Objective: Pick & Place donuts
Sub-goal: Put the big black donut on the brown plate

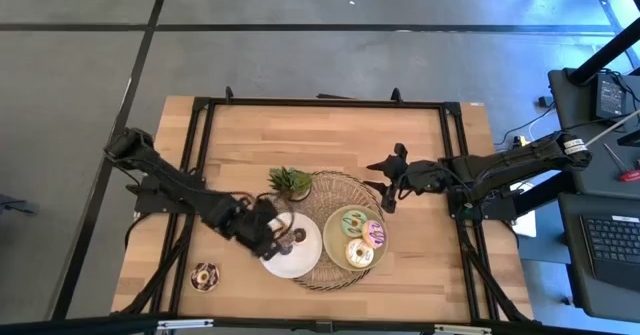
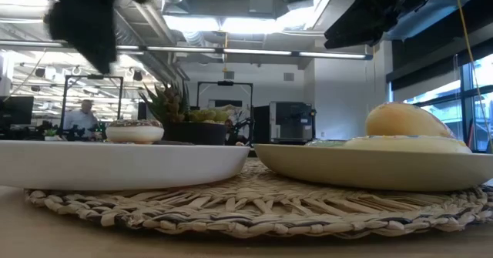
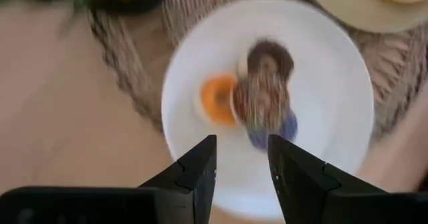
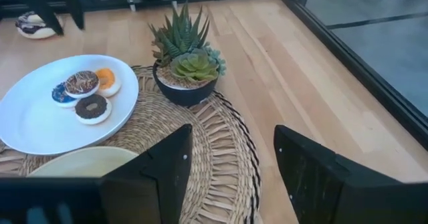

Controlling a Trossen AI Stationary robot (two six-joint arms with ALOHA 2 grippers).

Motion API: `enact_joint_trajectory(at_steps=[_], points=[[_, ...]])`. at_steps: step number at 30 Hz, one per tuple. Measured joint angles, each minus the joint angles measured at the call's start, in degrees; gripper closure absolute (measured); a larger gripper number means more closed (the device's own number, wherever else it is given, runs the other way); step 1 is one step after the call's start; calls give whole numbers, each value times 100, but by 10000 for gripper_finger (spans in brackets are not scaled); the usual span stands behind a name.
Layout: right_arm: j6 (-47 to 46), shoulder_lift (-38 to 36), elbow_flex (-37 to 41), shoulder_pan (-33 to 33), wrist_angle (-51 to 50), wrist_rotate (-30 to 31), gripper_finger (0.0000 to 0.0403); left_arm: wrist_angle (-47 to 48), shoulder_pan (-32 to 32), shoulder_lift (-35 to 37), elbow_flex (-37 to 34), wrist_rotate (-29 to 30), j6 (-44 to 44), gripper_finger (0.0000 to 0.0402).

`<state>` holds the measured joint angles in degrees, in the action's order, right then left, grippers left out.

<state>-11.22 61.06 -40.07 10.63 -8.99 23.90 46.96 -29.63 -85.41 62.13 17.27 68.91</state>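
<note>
Left hand [image 3: 242,158] open, empty, above mini donuts [image 3: 257,93] on white plate [image 3: 334,83]; right hand [image 4: 231,164] open, empty.

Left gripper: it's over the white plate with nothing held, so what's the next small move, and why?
Probably swing the left gripper off the white plate toward the stray chocolate donut on the bare table; its fingers are open and empty, and four donuts already sit on the plate.

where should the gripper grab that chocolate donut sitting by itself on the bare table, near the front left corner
The lone chocolate donut lies flat on the wooden table, ring up, with clear space around it. Coming straight down and pinching across its outer rim looks best. The left gripper, open above the white plate, is nearest.
</note>
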Motion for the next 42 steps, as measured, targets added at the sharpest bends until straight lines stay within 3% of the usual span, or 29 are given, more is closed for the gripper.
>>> enact_joint_trajectory(at_steps=[8, 11, 17, 23, 29, 42], points=[[163, 2, 0, 0, -40, 0, 192, 532, -1256, -79, 0, -139, 1415, 274], [236, 2, 0, 0, -42, -2, 192, 603, -1667, -131, 0, -551, 2480, 277], [249, 2, 0, 0, -40, -4, 192, 1194, -2400, -221, 0, -723, 4392, 281], [247, 3, 0, 0, -40, -4, 192, 1221, -2916, -396, 0, -872, 5185, 274], [247, 4, 0, 0, -35, -4, 192, 1408, -3012, -738, 0, -1736, 5470, 265], [-64, 293, 2, 0, -1, -4, 192, 1517, -3029, -1416, 0, -2172, 4581, 247]])
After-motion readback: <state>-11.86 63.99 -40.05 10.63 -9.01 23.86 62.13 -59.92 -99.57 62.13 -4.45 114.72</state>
